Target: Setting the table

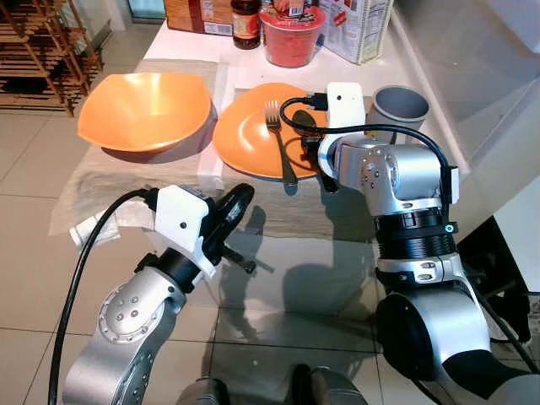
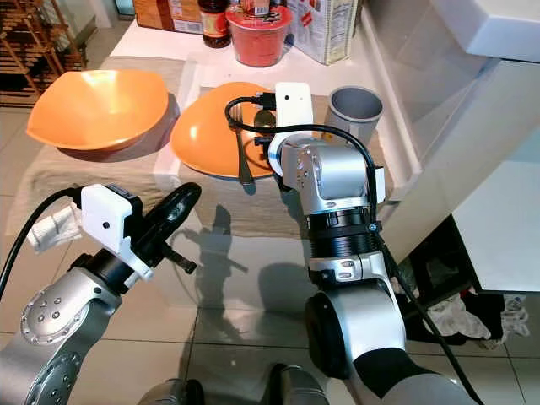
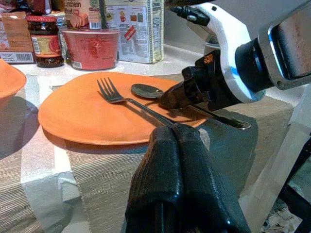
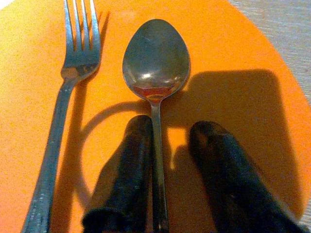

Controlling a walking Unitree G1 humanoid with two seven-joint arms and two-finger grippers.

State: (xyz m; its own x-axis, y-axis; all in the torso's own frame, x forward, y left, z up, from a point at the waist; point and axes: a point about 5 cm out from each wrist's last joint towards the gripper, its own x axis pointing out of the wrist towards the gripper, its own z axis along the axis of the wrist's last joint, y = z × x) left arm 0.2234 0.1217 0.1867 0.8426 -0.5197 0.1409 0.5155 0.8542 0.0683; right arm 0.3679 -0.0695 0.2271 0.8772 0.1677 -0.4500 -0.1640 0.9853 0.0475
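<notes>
Orange plate (image 1: 249,135), smooth and rounded, sits on a woven beige runner (image 1: 126,177) at the table's near edge. Steel fork (image 4: 63,97) and spoon (image 4: 155,63) lie side by side on it, spoon bowl up and glossy. Right gripper (image 4: 170,170) is over the plate: fingers parted narrowly, spoon handle running between them against one finger, the other apart from it. Handle's far end is cut off. Left gripper (image 3: 177,174) hangs short of the table's near edge, its rough black fingers pressed together, holding nothing. Orange bowl (image 1: 143,110) left of the plate, grey cup (image 1: 401,105) right of it, red tub (image 1: 291,38) behind. Right arm's body hides the plate's right rim from the head views.
</notes>
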